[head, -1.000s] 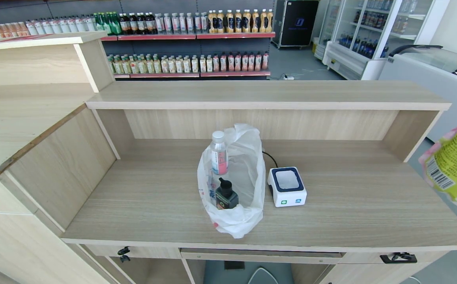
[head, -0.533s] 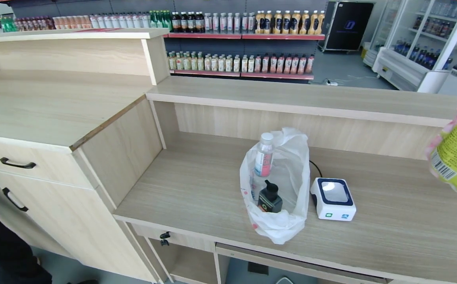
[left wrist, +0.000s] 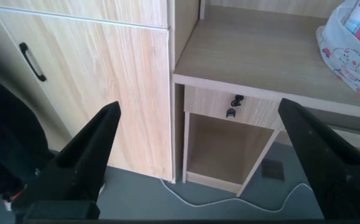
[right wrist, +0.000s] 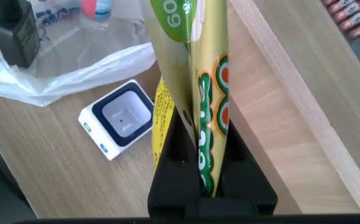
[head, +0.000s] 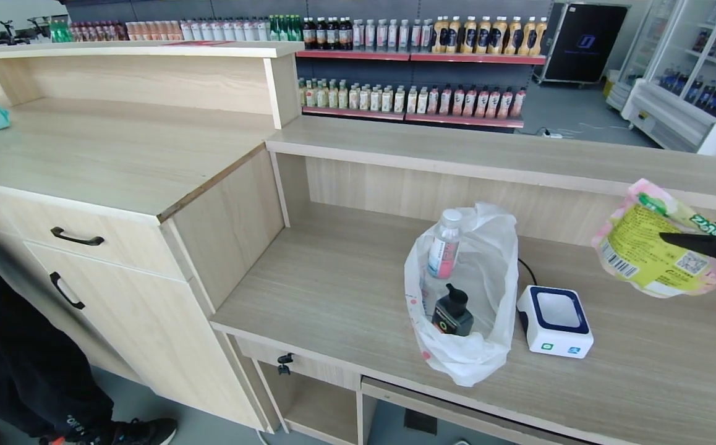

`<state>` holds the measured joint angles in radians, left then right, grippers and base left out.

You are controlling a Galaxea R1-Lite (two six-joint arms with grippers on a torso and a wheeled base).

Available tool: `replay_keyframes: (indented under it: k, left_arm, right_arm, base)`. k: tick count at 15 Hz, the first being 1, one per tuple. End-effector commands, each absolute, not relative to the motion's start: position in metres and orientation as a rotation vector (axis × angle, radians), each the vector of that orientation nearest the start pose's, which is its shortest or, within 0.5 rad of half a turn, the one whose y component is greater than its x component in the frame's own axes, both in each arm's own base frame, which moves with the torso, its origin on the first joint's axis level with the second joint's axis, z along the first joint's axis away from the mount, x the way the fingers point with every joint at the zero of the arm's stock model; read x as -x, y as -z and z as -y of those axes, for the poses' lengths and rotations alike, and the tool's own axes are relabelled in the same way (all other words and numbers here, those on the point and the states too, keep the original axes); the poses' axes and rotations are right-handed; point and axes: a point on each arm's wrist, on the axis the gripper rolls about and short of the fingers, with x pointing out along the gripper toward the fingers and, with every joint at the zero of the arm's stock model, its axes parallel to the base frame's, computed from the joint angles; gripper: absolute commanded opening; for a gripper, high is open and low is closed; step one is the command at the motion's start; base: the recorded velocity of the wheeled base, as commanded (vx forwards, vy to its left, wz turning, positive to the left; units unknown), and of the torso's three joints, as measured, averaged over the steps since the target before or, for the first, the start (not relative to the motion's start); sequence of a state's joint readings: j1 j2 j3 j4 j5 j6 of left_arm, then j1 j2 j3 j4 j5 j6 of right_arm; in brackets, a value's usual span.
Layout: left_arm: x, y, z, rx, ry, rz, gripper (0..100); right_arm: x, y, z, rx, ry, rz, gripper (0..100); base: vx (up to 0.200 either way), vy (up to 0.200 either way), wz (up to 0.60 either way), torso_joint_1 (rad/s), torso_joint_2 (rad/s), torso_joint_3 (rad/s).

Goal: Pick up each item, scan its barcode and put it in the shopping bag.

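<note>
The pouch (head: pixel 658 250) is soft and floppy, so it could slide out of the right pincer (head: pixel 667 238) if the arm swings fast. The barcode (head: pixel 617 262) sits on one low corner of the pouch. If that corner is turned away from the scanner (head: pixel 554 321), I think the scan will not work. The bag (head: pixel 488 272) is thin and its top sags (it has no stiff rim), so the pouch could catch on the edge and push it shut. It could also bump the tall bottle (head: pixel 443 253) that stands in the bag next to the black bottle (head: pixel 452 312).

The right pincer (right wrist: pixel 198 143) is squeezed tight on the pouch (right wrist: pixel 192 62), one finger on each flat side. Most of the pouch sticks out past the fingers. The pouch hangs in the air over the right part of the surface (head: pixel 333 290). It is higher than the scanner, off to its right and well apart from it. The bag is just beside the scanner, on its left.

The left pincer (left wrist: pixel 198 104) is spread wide and holds nothing. It is held high in front of the cupboard (left wrist: pixel 105 81).
</note>
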<state>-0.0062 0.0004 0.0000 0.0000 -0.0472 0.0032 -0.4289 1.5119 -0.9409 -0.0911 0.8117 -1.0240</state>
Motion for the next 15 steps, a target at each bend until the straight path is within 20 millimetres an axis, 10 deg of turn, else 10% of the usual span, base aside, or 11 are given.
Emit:
replay_keyframes:
  k: [1, 15]
  left_arm:
    - [0.023, -0.076, 0.001, -0.003, 0.054, -0.001, 100]
    - [0.023, -0.076, 0.001, -0.003, 0.054, -0.001, 100]
  right_arm:
    - [-0.254, -0.208, 0.086, 0.696, -0.595, -0.186, 0]
    - [-0.318, -0.168, 0.089, 1.051, -0.786, 0.121, 0]
  base:
    - [0.0, 0.0, 0.0, 0.0, 0.0, 0.0]
    - [0.0, 0.0, 0.0, 0.0, 0.0, 0.0]
